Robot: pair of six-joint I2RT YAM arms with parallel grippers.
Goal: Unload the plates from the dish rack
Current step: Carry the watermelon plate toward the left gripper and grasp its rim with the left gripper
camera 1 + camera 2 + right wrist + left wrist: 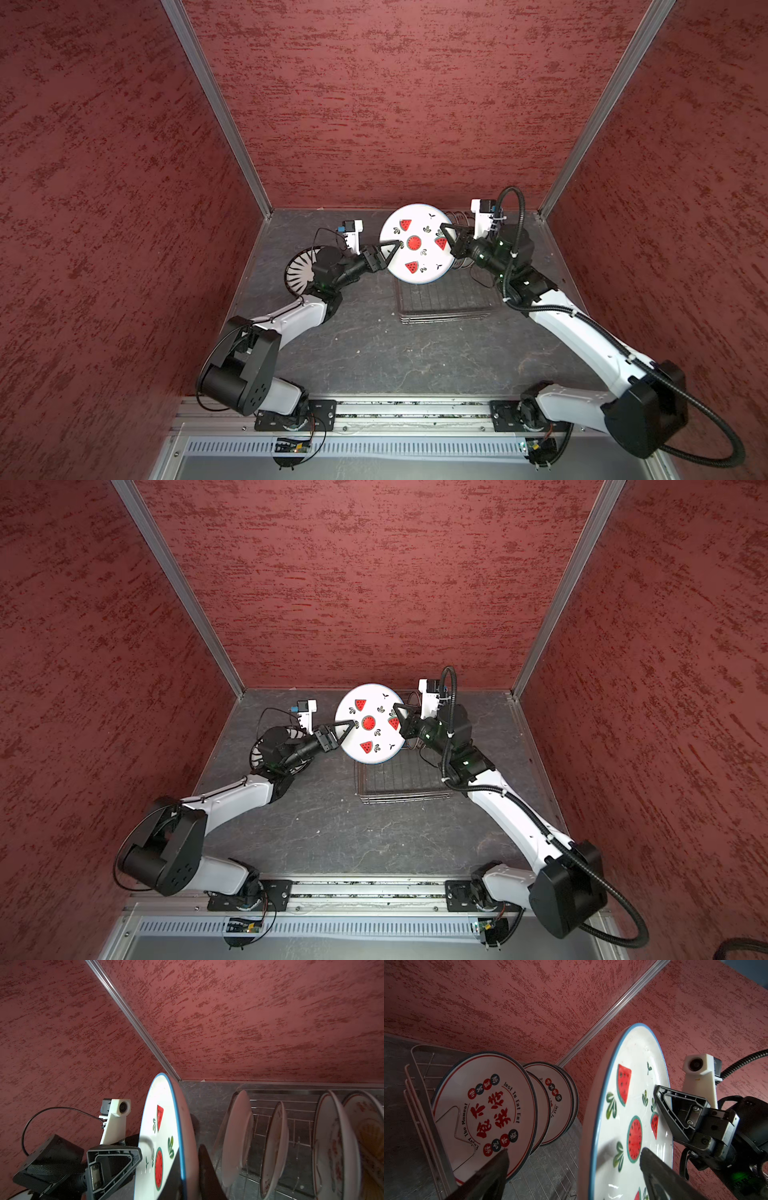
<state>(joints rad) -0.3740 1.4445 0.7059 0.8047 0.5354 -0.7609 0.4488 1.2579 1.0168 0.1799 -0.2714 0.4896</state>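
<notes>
White watermelon plate (415, 245) hangs in the air over the dish rack (449, 299), pinched tight at one edge by the right gripper (446, 232), while the left gripper (397, 246) has its fingers (660, 1169) wide apart around the other edge. I think left should squeeze hard before right lets go. One plate in the rack (483, 1109) says "Enjoy The Moment" and "Just To Eat Eat".
</notes>
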